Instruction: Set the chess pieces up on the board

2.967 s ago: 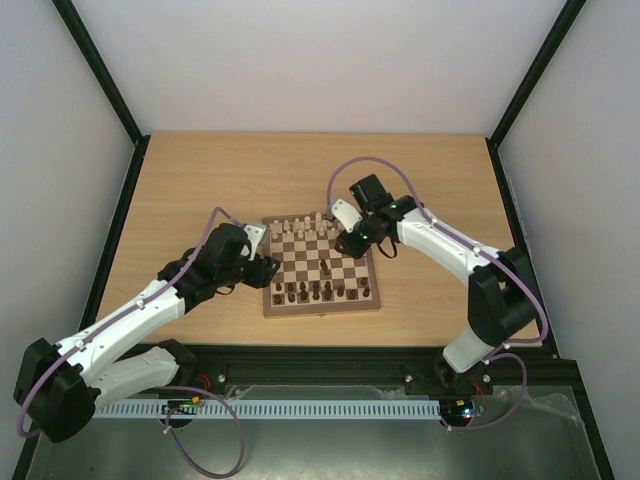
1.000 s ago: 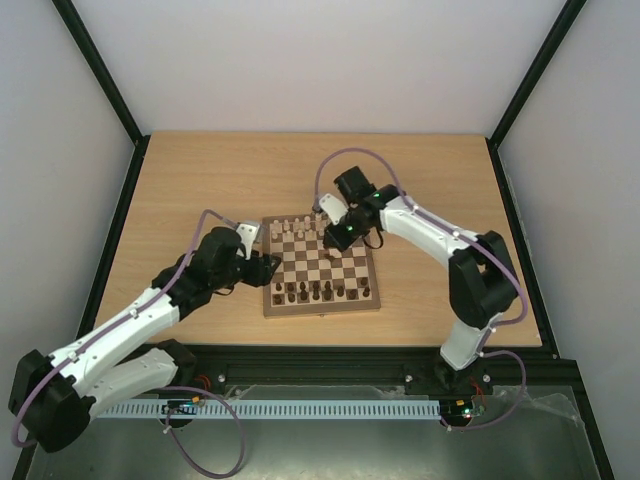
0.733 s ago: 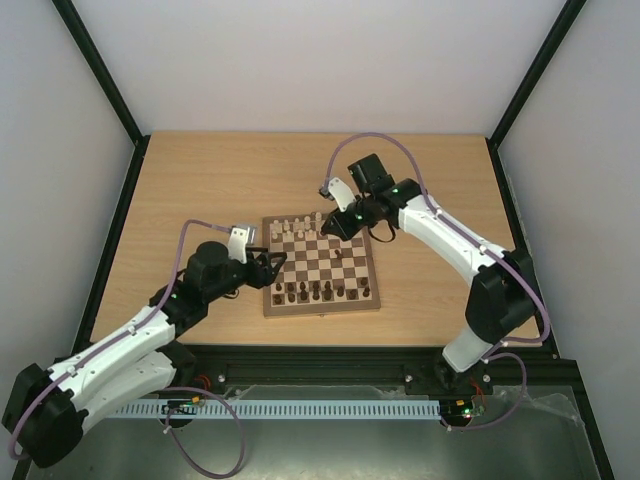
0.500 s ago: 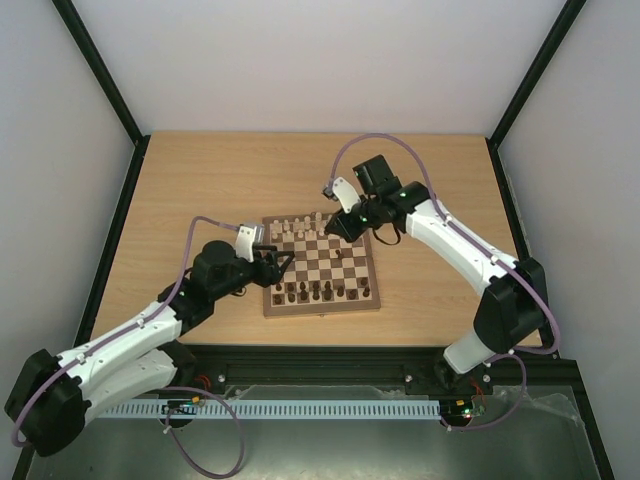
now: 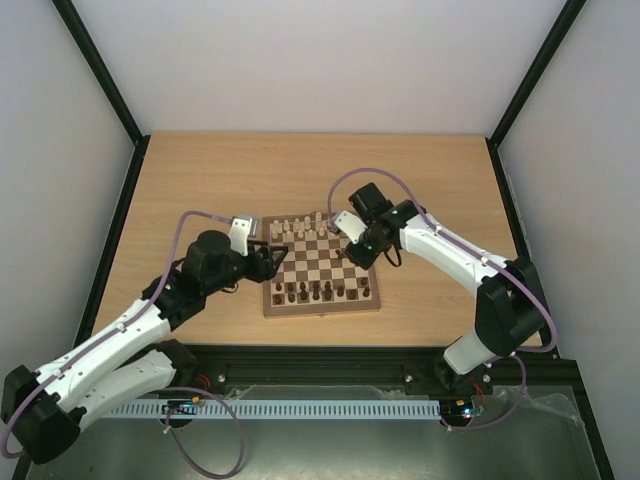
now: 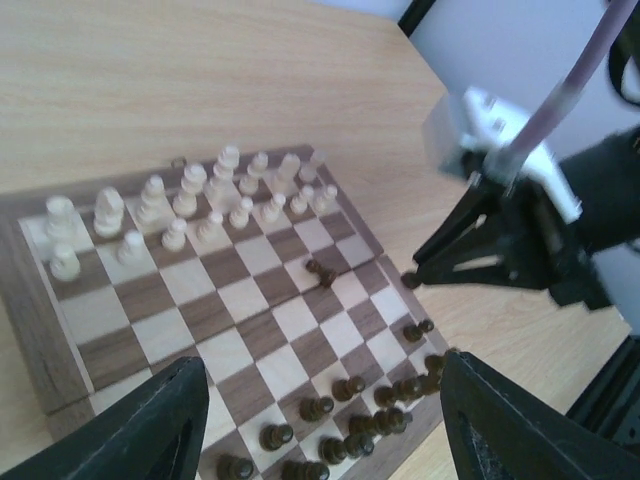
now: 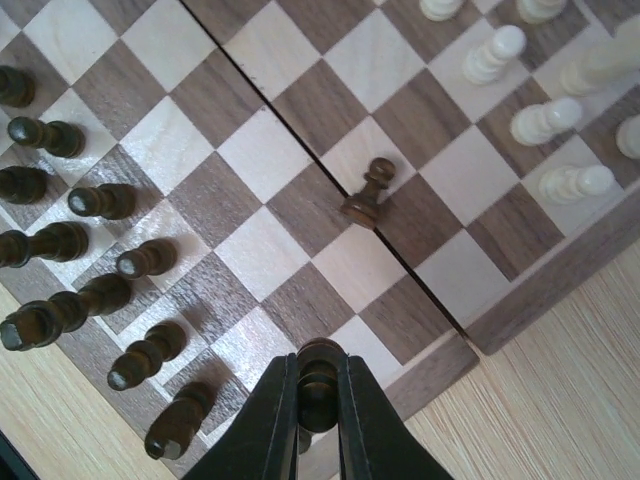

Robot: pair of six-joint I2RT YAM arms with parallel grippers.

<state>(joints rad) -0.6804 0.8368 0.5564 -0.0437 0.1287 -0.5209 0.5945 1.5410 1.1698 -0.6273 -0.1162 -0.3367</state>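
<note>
Right claw: I'm keeping the right claw [image 7: 318, 365] pinched shut on a dark pawn [image 7: 320, 395], held clear of the squares.
Its position: it is hanging over the right edge of the board [image 7: 540, 290], about halfway along.
What has just changed: the right arm was working mid-board a second ago, lifted toward the far side, and is now swinging back toward the dark side with the pawn aboard.
Left claw: I'm holding the left claw [image 6: 322, 365] wide open with nothing in it, and it is creeping up beside the board's left edge.
Still out of place: a stray dark pawn [image 7: 365, 195] is lying on its side alone mid-board.
Pale pieces [image 6: 190, 205]: they are sitting along the far edge.
Meaning: I'm judging one stray nearly home and one more waiting.
</note>
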